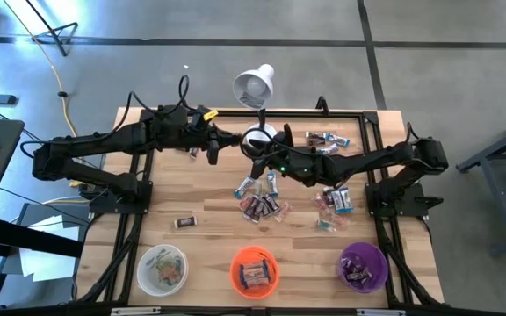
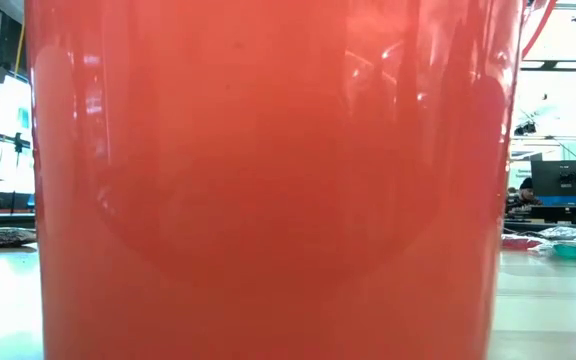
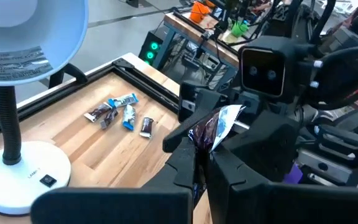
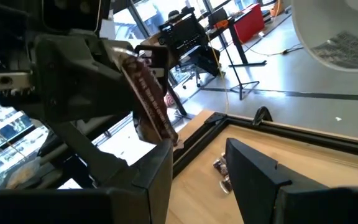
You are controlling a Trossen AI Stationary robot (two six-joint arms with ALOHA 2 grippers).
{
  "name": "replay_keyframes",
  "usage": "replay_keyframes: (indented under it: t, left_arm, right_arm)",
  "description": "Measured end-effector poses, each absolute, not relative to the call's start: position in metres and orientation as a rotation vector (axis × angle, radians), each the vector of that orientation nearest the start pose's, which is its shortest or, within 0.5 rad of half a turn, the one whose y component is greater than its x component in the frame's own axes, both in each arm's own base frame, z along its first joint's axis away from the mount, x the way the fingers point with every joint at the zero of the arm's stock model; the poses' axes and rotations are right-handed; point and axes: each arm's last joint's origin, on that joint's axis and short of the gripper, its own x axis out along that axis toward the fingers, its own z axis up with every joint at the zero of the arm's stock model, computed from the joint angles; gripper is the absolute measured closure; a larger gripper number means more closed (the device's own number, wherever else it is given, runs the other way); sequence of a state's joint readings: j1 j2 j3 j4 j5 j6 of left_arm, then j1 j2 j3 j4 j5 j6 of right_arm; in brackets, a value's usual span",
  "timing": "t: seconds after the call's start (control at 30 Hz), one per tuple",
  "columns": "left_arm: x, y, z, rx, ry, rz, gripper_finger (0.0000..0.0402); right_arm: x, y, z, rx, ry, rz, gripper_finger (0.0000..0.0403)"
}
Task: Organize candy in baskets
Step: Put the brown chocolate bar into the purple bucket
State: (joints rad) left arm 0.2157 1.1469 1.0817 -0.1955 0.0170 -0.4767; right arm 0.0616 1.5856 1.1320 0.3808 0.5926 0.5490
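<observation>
Wooden worktop (image 1: 165, 189), framed in black rail. Near edge, left to right: white basket (image 1: 162, 269), orange basket (image 1: 254, 270), purple basket (image 1: 362, 267), each with a few candies inside; the orange basket's wall fills the low view (image 2: 268, 180). Loose candy: a cluster at the worktop's middle (image 1: 260, 200), a second cluster to its right (image 1: 334, 204), a small group at the far right corner (image 1: 325, 139), and a single dark piece alone on the left (image 1: 185, 222). White desk lamp (image 1: 255, 86) at the far edge, its round base (image 3: 23, 177) on the worktop. Left hand (image 1: 214, 146), raised over the far centre beside the lamp base, closed on one dark-wrapped candy (image 3: 211, 129) with a silvery end. Right hand (image 1: 255, 168) just beside it, fingers set apart on either side of that same candy (image 4: 149, 99); whether they touch the wrapper cannot be told.
</observation>
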Motion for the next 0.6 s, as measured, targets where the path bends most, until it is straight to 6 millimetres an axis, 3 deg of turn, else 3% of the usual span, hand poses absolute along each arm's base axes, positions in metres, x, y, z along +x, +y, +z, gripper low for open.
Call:
replay_keyframes:
  t: [0.6]
  left_arm:
    - [0.258,0.056,0.356,-0.503,0.225,0.262,0.0401]
  right_arm:
    - [0.362,0.002,0.308,0.536,-0.097,-0.551,0.0258]
